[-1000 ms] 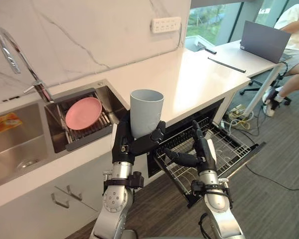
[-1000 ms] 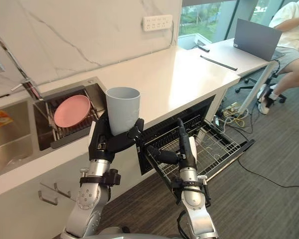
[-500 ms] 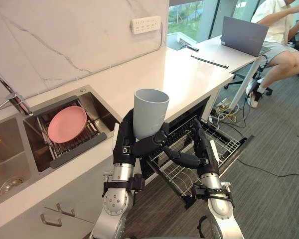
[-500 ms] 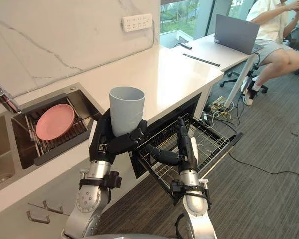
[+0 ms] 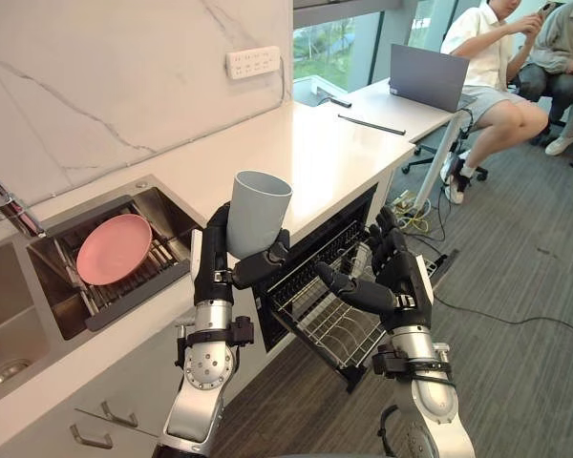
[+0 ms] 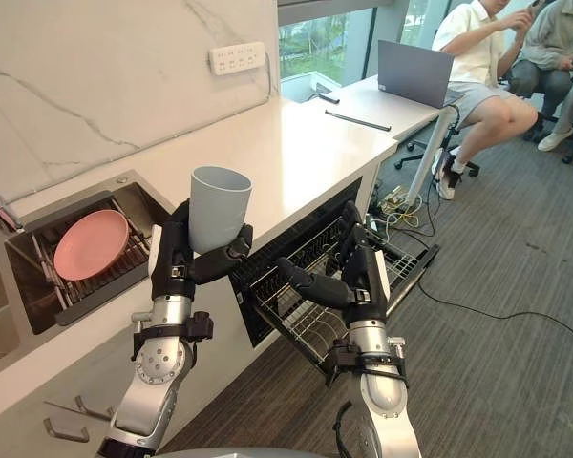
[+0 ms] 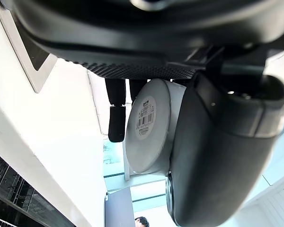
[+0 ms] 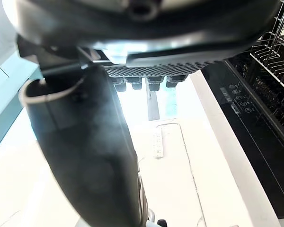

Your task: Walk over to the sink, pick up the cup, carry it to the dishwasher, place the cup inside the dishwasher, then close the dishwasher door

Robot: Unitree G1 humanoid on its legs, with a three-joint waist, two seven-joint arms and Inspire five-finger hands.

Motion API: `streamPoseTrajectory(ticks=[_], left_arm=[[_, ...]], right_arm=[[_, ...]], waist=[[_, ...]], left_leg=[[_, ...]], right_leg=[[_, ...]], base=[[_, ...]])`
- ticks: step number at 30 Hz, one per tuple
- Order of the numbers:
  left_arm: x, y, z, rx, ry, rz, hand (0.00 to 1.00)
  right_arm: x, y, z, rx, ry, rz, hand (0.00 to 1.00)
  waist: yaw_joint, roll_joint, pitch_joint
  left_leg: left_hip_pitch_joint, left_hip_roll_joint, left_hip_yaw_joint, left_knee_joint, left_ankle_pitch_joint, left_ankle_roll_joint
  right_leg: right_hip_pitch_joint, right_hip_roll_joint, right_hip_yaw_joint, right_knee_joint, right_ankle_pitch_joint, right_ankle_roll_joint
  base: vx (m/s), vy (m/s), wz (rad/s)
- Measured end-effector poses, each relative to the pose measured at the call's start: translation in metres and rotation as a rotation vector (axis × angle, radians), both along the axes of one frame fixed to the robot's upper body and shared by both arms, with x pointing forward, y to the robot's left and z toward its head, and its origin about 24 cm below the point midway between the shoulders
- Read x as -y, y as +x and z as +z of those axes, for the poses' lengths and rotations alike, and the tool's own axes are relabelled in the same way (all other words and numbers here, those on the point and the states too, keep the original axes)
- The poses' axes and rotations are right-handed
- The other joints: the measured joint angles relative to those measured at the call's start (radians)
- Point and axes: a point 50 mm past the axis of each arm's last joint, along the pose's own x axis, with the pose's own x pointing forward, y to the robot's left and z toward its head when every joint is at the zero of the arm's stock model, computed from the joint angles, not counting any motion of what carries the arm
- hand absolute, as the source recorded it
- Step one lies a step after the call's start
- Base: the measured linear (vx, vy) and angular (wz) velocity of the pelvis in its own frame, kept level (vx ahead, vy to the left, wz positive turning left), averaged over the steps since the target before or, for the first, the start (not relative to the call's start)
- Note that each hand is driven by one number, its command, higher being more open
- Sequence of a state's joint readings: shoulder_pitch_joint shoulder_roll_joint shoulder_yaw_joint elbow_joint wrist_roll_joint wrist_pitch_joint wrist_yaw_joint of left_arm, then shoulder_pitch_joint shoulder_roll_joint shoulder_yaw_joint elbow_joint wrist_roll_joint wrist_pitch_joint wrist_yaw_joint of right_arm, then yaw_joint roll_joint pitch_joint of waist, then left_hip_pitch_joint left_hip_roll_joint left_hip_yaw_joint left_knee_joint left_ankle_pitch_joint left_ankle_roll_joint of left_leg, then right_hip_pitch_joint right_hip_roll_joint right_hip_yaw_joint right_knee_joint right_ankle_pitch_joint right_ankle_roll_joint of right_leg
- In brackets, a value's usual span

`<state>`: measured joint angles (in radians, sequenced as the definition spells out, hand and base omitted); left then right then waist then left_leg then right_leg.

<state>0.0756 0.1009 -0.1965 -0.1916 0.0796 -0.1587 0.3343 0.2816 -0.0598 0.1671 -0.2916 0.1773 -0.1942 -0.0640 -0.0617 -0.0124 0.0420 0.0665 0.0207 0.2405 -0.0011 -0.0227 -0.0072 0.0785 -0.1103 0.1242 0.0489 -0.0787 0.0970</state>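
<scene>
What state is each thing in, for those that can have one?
cup, upright in left hand
left hand, fingers shut on cup
right hand, open, empty
dishwasher, open, rack pulled out
laptop, open
plate, tilted in sink

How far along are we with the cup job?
Done: the cup is out of the sink, gripped in the left hand. In hand: the carry, with the cup beside the pulled-out dishwasher rack and the right hand open above it. Left: set the cup in the rack, then shut the door.
</scene>
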Motion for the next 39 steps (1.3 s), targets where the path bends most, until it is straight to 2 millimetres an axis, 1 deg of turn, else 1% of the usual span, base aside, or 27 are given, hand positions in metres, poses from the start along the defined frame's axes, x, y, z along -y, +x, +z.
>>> streamPoseTrajectory(ticks=[3,7,14,17,19,31,36,39], left_arm=[[-0.005,0.005,-0.003,-0.013,0.006,0.031,0.00],[-0.009,0.008,-0.003,-0.015,0.029,0.056,0.00],[-0.007,0.009,-0.010,-0.042,0.042,0.056,0.00],[-0.002,0.009,-0.010,-0.041,0.043,0.049,0.00],[0.003,0.008,-0.010,-0.039,0.051,0.034,0.00],[0.032,0.003,-0.010,-0.018,0.141,-0.064,0.00],[0.045,0.000,-0.011,-0.010,0.155,-0.104,0.00],[0.049,-0.001,-0.011,-0.008,0.155,-0.115,0.00]], right_arm=[[-0.002,0.001,0.001,0.007,0.018,0.025,1.00],[-0.001,0.000,0.001,0.008,0.012,0.042,1.00],[-0.007,0.003,0.003,0.013,0.091,0.079,1.00],[-0.011,0.006,0.008,0.035,0.102,0.101,1.00],[-0.013,0.007,0.009,0.035,0.137,0.112,1.00],[-0.022,0.009,0.012,0.043,0.193,0.148,1.00],[-0.029,0.008,0.011,0.037,0.201,0.173,1.00],[-0.034,0.007,0.010,0.027,0.207,0.188,1.00]], waist=[[-0.011,0.002,-0.006],[-0.013,0.005,-0.011],[-0.013,0.009,-0.017],[-0.012,0.008,-0.017],[-0.010,0.008,-0.018],[-0.009,0.008,-0.019],[-0.009,0.007,-0.023],[-0.007,0.007,-0.025]], left_leg=[[0.000,0.000,0.009,0.000,0.003,0.004],[-0.001,0.000,0.013,-0.002,0.004,0.007],[-0.002,-0.001,0.012,-0.006,0.005,0.008],[-0.004,-0.003,0.010,-0.009,0.006,0.009],[-0.005,-0.005,0.006,-0.012,0.008,0.010],[-0.006,-0.010,-0.009,-0.036,0.027,0.011],[-0.001,-0.014,-0.020,-0.068,0.050,0.012],[-0.001,-0.015,-0.023,-0.069,0.052,0.013]], right_leg=[[-0.005,0.000,0.012,-0.003,0.005,0.001],[-0.005,0.000,0.017,-0.015,0.013,0.001],[-0.005,0.000,0.017,-0.020,0.013,0.001],[-0.005,-0.001,0.015,-0.022,0.013,0.001],[-0.005,-0.003,0.011,-0.025,0.013,0.001],[-0.005,-0.005,-0.005,-0.029,0.014,0.002],[-0.011,-0.005,-0.015,-0.028,0.014,0.002],[-0.010,-0.006,-0.017,-0.027,0.014,0.002]], base=[[-0.03,-0.015,-0.12],[-0.02,-0.014,-0.05],[0.00,0.000,0.00],[0.00,0.000,0.00],[-0.02,-0.024,0.05],[-0.02,-0.023,0.04],[-0.04,-0.034,0.06],[-0.03,-0.026,0.03]])
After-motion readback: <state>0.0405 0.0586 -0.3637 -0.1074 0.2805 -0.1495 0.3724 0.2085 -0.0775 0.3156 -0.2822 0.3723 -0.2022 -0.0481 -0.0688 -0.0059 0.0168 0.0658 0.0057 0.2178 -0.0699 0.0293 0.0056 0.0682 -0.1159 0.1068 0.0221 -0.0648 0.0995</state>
